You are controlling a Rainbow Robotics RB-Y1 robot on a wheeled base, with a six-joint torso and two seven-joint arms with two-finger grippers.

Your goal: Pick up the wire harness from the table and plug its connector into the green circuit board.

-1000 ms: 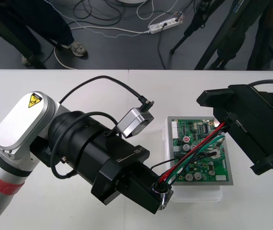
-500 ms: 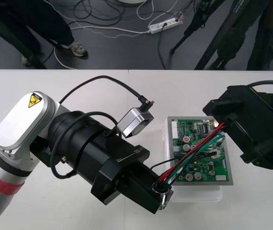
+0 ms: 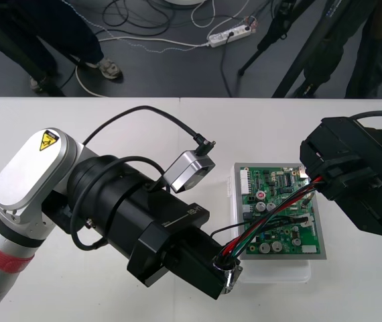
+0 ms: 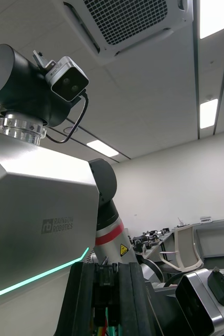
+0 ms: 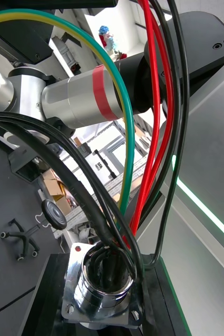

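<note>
The green circuit board [image 3: 291,238] sits on its white base [image 3: 271,275] right of the table's middle. The wire harness [image 3: 258,225] is stretched slantwise above it, red, green and black wires between both grippers. My left gripper [image 3: 222,270] is shut on the round metal socket [image 3: 232,275] at the board's near left corner. In the left wrist view the flanged socket [image 5: 98,296] sits between the black fingers [image 5: 161,310], with the wires [image 5: 153,131] rising from it. My right gripper [image 3: 320,182] is shut on the black plug [image 4: 105,275] over the board's far right corner.
The left arm's bulky black wrist [image 3: 131,215] and its silver camera [image 3: 187,171] hang over the table's middle, left of the board. The right arm's ringed link [image 5: 91,100] shows beyond the wires. Bare table lies behind the board and along the front right.
The right gripper's fingers have closed on the plug end of the wires. The left gripper and the socket have not moved.
</note>
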